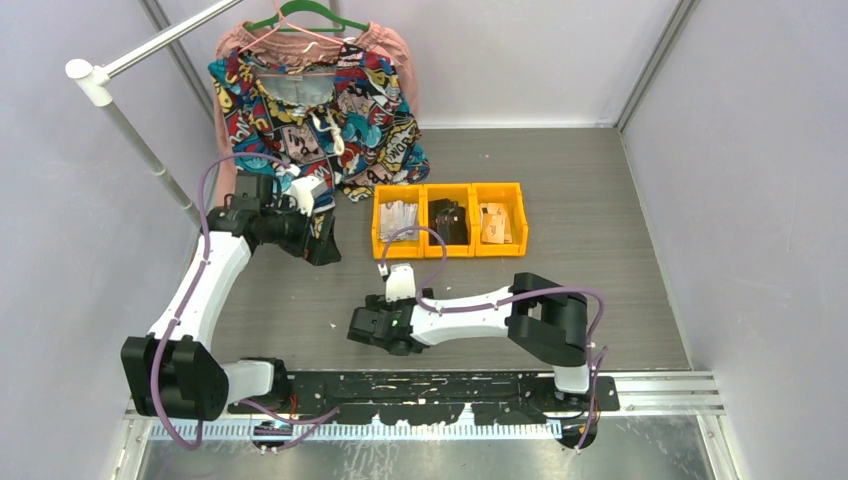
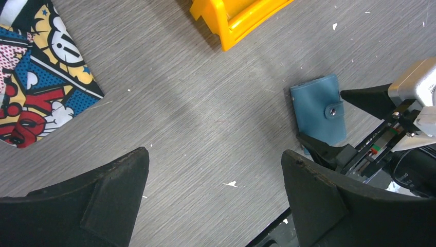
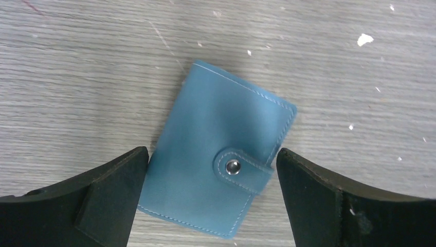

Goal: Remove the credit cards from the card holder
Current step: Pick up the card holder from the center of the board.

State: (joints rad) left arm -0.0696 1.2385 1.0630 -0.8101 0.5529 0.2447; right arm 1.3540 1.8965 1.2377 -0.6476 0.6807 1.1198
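Observation:
The card holder (image 3: 221, 154) is a teal-blue wallet lying flat on the grey table, closed, with its snap tab (image 3: 241, 169) fastened. My right gripper (image 3: 211, 154) is open just above it, one finger at each long side; the left finger is near or at its edge. The card holder also shows in the left wrist view (image 2: 319, 105), between the right gripper's fingers (image 2: 370, 98). In the top view the right gripper (image 1: 365, 325) hides it. My left gripper (image 2: 215, 154) is open and empty, held above the table at the back left (image 1: 322, 245). The credit cards are hidden.
Three joined orange bins (image 1: 448, 220) holding small items stand behind the right gripper; one corner shows in the left wrist view (image 2: 236, 15). A comic-print shirt (image 1: 320, 100) hangs from a rack pole (image 1: 130, 130) at the back left, its hem by the left gripper (image 2: 36, 67).

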